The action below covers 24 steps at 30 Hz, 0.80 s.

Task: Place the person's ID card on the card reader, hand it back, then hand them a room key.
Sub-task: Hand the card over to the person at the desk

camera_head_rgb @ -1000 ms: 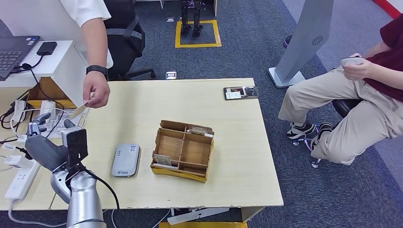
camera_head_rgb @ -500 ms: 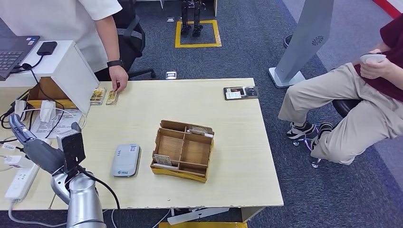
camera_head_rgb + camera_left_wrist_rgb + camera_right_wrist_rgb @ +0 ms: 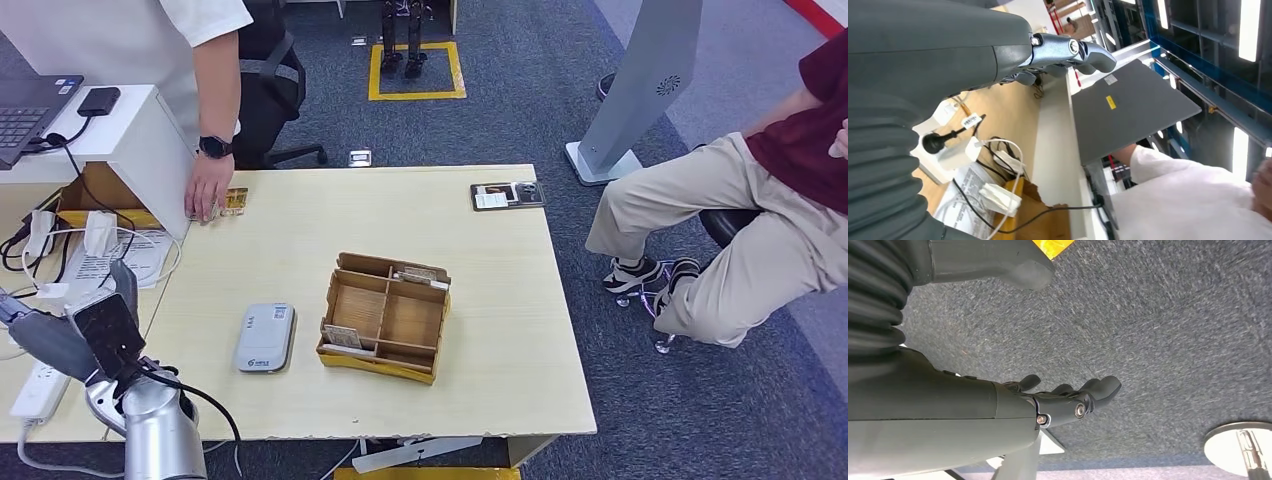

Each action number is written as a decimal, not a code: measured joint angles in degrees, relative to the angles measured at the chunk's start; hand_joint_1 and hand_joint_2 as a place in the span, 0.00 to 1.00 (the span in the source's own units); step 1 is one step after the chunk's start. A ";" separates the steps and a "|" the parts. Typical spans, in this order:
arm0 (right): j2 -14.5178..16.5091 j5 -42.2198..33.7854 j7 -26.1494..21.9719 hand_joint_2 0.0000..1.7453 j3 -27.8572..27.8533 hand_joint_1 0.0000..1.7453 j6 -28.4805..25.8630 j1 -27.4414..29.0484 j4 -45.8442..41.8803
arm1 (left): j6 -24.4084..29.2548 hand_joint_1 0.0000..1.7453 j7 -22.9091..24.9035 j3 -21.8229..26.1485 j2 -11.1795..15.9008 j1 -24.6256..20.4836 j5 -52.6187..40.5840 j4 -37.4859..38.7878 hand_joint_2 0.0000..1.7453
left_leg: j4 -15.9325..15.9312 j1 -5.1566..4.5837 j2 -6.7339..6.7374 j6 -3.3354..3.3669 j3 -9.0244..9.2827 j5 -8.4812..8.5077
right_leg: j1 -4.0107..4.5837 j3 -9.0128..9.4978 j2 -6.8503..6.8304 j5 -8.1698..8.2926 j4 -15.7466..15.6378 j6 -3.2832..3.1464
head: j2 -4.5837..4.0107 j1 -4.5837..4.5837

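A person's hand [image 3: 208, 196] presses flat on the far left of the table beside a small yellowish card [image 3: 236, 201]; a second card under the hand is hidden. The grey card reader [image 3: 265, 337] lies near the table's front left. To its right stands a wooden divider box [image 3: 386, 317] with a card [image 3: 342, 337] in a front slot and another [image 3: 420, 273] at the back. My left hand [image 3: 45, 335] [image 3: 1063, 50] hovers high beyond the table's left edge, fingers extended and holding nothing. My right hand [image 3: 1068, 400] hangs over the carpet, fingers loosely spread and empty.
A white stand [image 3: 140, 140] with a laptop [image 3: 30, 105] sits at the far left, with cables and a power strip [image 3: 40, 375] below it. A dark card holder [image 3: 508, 195] lies at the table's far right. A seated person [image 3: 740, 230] is off to the right.
The person laid the card they held on the table's far left and now rests a hand there. My left hand has drawn back to the left.
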 joint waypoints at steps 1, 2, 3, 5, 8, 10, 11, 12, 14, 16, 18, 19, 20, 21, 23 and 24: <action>0.08 -0.37 0.03 1.00 -0.02 0.00 0.00 0.03 -0.16 | 0.01 0.00 -0.04 -0.79 0.14 0.59 0.94 -0.95 1.00 | 0.00 0.00 0.00 0.00 0.00 0.00 | 0.00 0.00 0.00 0.00 0.00 0.00 | 0.00 0.00; 0.16 -0.76 0.06 1.00 -0.04 0.00 0.00 0.06 -0.35 | 0.01 0.00 -0.14 -1.69 0.30 1.30 1.97 -2.00 1.00 | 0.00 0.00 0.01 0.00 0.00 -0.01 | 0.00 0.00 0.01 0.00 0.00 0.00 | 0.00 -0.01; 0.27 -1.19 0.10 1.00 -0.08 0.00 0.00 0.10 -0.57 | 0.01 0.00 -0.29 -2.72 0.52 2.20 3.15 -3.16 1.00 | 0.00 0.00 0.02 0.00 0.01 -0.01 | 0.00 -0.01 0.02 0.00 0.00 0.00 | 0.00 -0.01; 0.54 -2.09 0.19 1.00 -0.16 0.00 0.00 0.24 -1.14 | 0.00 0.00 -0.74 -5.23 1.14 4.63 5.70 -5.91 1.00 | 0.00 -0.01 0.03 0.00 0.01 -0.02 | 0.00 -0.01 0.03 -0.01 0.00 0.00 | 0.00 -0.01; 0.99 -3.19 0.41 1.00 -0.24 0.00 0.00 0.41 -2.14 | 0.00 0.00 -1.46 -8.96 1.98 8.80 8.84 -10.56 1.00 | 0.00 -0.01 0.03 0.01 0.01 -0.03 | -0.01 -0.02 0.03 -0.02 0.00 0.00 | 0.01 0.00; 1.25 -3.52 0.54 1.00 -0.31 0.00 0.00 0.50 -2.76 | 0.00 0.00 -1.84 -10.87 2.33 11.41 9.99 -13.48 1.00 | 0.00 -0.01 0.03 0.02 0.01 -0.05 | -0.01 -0.02 0.04 -0.03 -0.01 0.01 | 0.01 0.00; 1.35 -3.61 0.57 1.00 -0.35 0.00 0.00 0.55 -3.00 | -0.01 0.00 -2.04 -11.59 2.43 12.44 10.34 -14.65 1.00 | 0.00 -0.01 0.04 0.02 0.01 -0.05 | -0.01 -0.02 0.03 -0.03 -0.01 0.01 | 0.01 0.00; 1.43 -3.71 0.58 1.00 -0.38 0.00 0.00 0.59 -3.21 | -0.01 0.00 -2.31 -12.14 2.50 13.26 10.62 -15.59 1.00 | 0.00 -0.01 0.03 0.03 0.01 -0.05 | -0.01 -0.02 0.02 -0.03 -0.01 0.01 | 0.00 -0.01; 1.55 -3.92 0.61 1.00 -0.44 0.00 0.00 0.62 -3.56 | -0.02 0.00 -3.13 -12.90 2.55 14.62 11.31 -17.25 1.00 | 0.00 -0.01 0.03 0.03 0.01 -0.05 | -0.01 -0.01 0.02 -0.03 -0.01 0.01 | 0.00 -0.01; 1.69 -4.18 0.68 1.00 -0.51 0.00 0.00 0.67 -3.92 | -0.02 0.00 -4.03 -13.59 2.55 15.98 12.17 -18.93 1.00 | 0.00 -0.01 0.03 0.03 0.02 -0.05 | -0.01 -0.01 0.03 -0.03 -0.01 0.01 | 0.00 0.00; 1.84 -4.47 0.78 1.00 -0.59 0.00 0.00 0.72 -4.30 | -0.02 0.00 -4.56 -14.34 2.53 17.42 13.02 -20.59 1.00 | 0.00 -0.01 0.03 0.03 0.03 -0.05 | -0.01 -0.01 0.03 -0.03 -0.01 0.01 | 0.00 -0.01; 1.88 -4.65 0.82 1.00 -0.61 0.00 0.00 0.74 -4.47 | -0.02 0.00 -4.66 -14.75 2.51 18.12 13.36 -21.35 1.00 | 0.00 -0.01 0.03 0.03 0.03 -0.05 | 0.00 -0.01 0.03 -0.03 -0.01 0.01 | 0.00 -0.01; 1.93 -4.84 0.89 1.00 -0.62 0.00 0.00 0.76 -4.66 | -0.03 0.00 -4.68 -15.24 2.47 18.85 13.63 -22.15 1.00 | 0.00 -0.01 0.03 0.03 0.03 -0.05 | 0.00 -0.01 0.03 -0.03 -0.01 0.01 | 0.00 0.00; 1.98 -5.06 0.96 1.00 -0.63 0.00 0.00 0.77 -4.86 | -0.03 0.00 -4.70 -15.83 2.42 19.63 13.79 -22.99 1.00 | 0.00 -0.01 0.03 0.03 0.03 -0.05 | -0.01 -0.01 0.03 -0.03 -0.01 0.01 | 0.00 0.00; 2.09 -5.50 1.17 1.00 -0.66 0.00 0.00 0.79 -5.28 | -0.04 0.00 -4.70 -17.20 2.27 21.20 13.85 -24.65 1.00 | 0.00 -0.01 0.03 0.03 0.03 -0.05 | -0.01 -0.01 0.03 -0.03 -0.01 0.01 | 0.01 0.01; 2.15 -5.71 1.26 1.00 -0.67 0.00 0.00 0.81 -5.50 | -0.04 0.00 -4.70 -17.91 2.22 21.94 13.85 -25.42 1.00 | 0.00 -0.01 0.03 0.03 0.02 -0.06 | -0.01 -0.01 0.03 -0.03 -0.01 0.01 | 0.01 0.01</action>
